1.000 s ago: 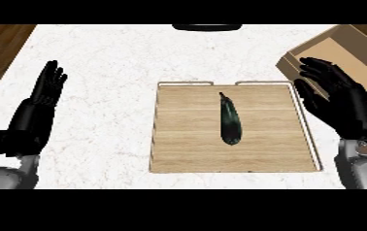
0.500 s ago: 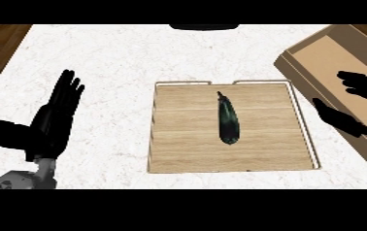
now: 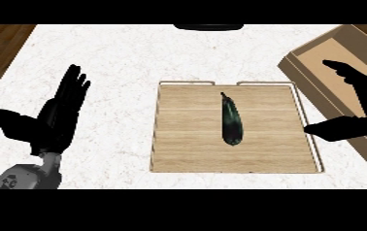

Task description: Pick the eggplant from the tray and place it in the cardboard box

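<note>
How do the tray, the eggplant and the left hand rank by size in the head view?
1. tray
2. left hand, though it may be nearer the camera
3. eggplant

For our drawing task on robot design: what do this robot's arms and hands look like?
Both hands are black. The left hand, slim-fingered, sits on a grey forearm with a small dark marking. Of the right hand only black parts show.
</note>
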`<act>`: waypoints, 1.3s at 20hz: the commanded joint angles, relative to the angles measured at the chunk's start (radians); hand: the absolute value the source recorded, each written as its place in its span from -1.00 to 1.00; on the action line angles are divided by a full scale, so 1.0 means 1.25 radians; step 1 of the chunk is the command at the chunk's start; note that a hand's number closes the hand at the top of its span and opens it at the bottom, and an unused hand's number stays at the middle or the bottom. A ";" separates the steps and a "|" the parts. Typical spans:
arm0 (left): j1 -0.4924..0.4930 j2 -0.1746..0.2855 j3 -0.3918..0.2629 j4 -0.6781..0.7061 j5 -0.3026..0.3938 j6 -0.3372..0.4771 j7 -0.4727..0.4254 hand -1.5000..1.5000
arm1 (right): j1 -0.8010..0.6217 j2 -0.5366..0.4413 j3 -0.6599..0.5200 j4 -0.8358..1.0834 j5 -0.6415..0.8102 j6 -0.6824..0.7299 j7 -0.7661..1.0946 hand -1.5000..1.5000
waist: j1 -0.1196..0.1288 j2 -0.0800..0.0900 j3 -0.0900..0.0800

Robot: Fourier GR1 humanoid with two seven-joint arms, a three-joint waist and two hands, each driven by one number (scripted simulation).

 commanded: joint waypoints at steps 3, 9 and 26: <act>-0.019 -0.007 0.012 0.013 0.003 -0.003 0.018 0.00 | -0.182 0.015 0.032 0.026 -0.180 0.217 0.265 -1.00 | 0.011 0.003 0.001; -0.017 -0.050 -0.030 -0.013 -0.058 0.053 0.036 0.00 | -0.324 0.130 0.081 0.051 -0.234 0.168 0.406 -1.00 | -0.002 0.000 0.003; 0.038 -0.024 0.036 -0.073 -0.040 -0.015 0.059 0.00 | -0.338 0.299 0.215 0.198 -0.111 0.064 0.423 -1.00 | -0.006 -0.003 0.004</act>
